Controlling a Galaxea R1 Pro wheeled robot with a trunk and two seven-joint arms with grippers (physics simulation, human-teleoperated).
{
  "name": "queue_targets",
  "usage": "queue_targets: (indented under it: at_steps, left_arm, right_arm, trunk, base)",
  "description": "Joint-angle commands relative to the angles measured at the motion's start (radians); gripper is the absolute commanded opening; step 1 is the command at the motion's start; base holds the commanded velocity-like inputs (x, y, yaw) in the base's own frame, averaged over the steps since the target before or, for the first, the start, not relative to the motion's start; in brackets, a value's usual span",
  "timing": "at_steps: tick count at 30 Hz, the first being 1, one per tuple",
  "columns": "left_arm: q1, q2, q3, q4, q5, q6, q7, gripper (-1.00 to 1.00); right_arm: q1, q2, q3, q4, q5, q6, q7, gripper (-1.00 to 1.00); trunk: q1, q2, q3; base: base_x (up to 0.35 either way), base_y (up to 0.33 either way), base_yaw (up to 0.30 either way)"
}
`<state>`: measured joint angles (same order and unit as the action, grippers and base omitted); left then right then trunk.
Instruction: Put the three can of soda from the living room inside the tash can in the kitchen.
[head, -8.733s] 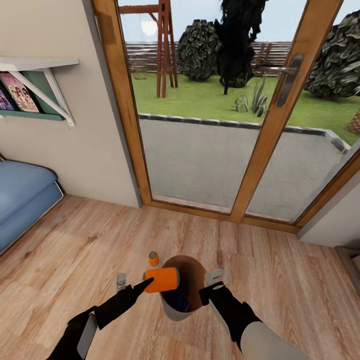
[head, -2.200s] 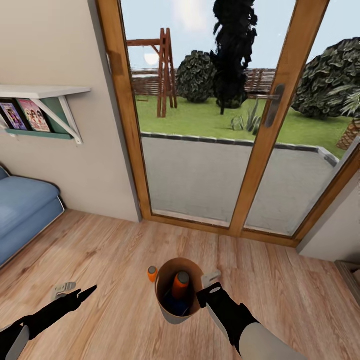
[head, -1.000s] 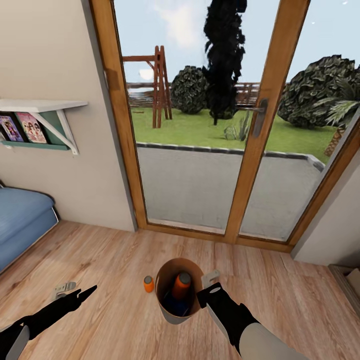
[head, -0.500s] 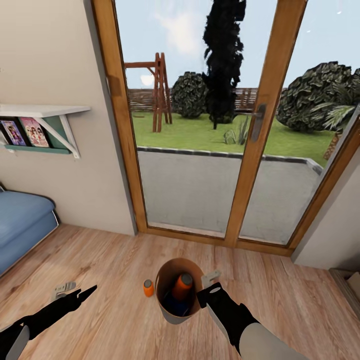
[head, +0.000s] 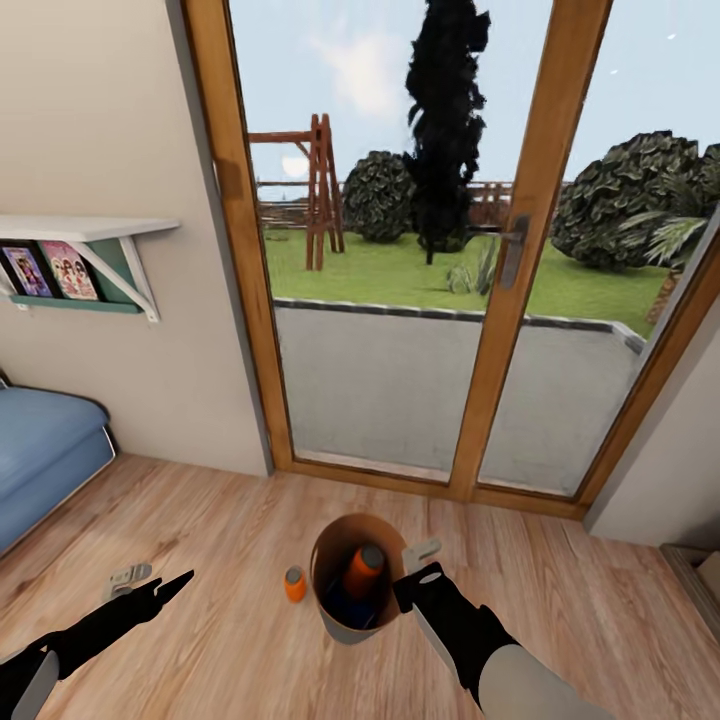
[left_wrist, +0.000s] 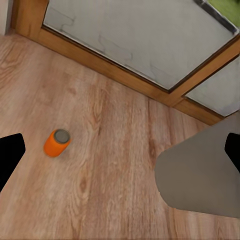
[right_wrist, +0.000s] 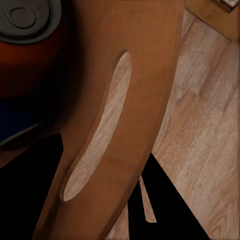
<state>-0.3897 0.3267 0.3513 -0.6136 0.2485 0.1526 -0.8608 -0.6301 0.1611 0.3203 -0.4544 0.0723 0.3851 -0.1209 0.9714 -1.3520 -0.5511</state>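
From the head camera, your right gripper (head: 425, 572) clamps the rim of the tash can (head: 345, 625), which holds 1 orange can (head: 362, 570) above a blue can (head: 343, 606). A second orange can (head: 294, 584) stands on the floor just beside it — your left gripper (head: 150, 584) hangs spread and empty.

Left wrist: that floor can (left_wrist: 56, 143) between wide fingers (left_wrist: 9, 155).

Right wrist: the fingers (right_wrist: 27, 195) straddle the bin wall (right_wrist: 120, 125).

You've got 2 orange cans (head: 363, 570) (head: 295, 584), 1 blue can (head: 345, 604), 1 bin (head: 345, 628), 2 grippers (head: 150, 585) (head: 425, 565).

Orange can (head: 294, 584) upright beside bin (head: 338, 622).
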Motion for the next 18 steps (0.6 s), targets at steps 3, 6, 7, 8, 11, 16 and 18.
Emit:
queue_targets:
  at_steps: [3,6,7,8,11,16,18]
  left_arm:
    - [0.000,0.000,0.000,0.000,0.000,-0.001,0.000,1.00]
    - [0.000,0.000,0.000,0.000,0.000,-0.001,0.000,1.00]
    - [0.000,0.000,0.000,0.000,0.000,-0.001,0.000,1.00]
    - [0.000,0.000,0.000,0.001,0.000,-0.001,0.000,1.00]
    - [0.000,0.000,0.000,0.001,0.000,-0.001,0.000,1.00]
    - [0.000,0.000,0.001,0.001,0.000,-0.001,0.000,1.00]
    - [0.000,0.000,0.001,0.001,0.000,-0.001,0.000,1.00]
  right_arm:
    - [-0.001,0.000,-0.001,-0.002,0.004,0.000,0.009,-1.00]
    - [0.000,0.000,-0.001,-0.003,0.004,0.000,0.009,-1.00]
    - [0.000,0.000,-0.001,-0.003,0.004,0.000,0.009,-1.00]
    - [0.000,0.000,-0.001,-0.003,0.004,0.000,0.009,-1.00]
    - [0.000,0.000,-0.001,-0.003,0.004,0.000,0.009,-1.00]
    - [0.000,0.000,-0.001,-0.003,0.004,0.001,0.009,-1.00]
    - [0.000,0.000,-0.001,-0.003,0.004,0.001,0.009,-1.00]
  trunk:
    - [0.000,0.000,0.000]
    - [0.000,0.000,0.000]
    - [0.000,0.000,0.000]
    - [0.000,0.000,0.000]
    - [0.000,0.000,0.000]
    - [0.000,0.000,0.000]
    - [0.000,0.000,0.000]
  base:
    - [0.261,-0.136,0.000]
    - [0.288,-0.156,0.000]
    - [0.292,-0.151,0.000]
    - [0.293,-0.126,0.000]
    - [0.294,-0.061,0.000]
    - [0.181,-0.017,0.000]
    - [0.061,-0.005,0.000]
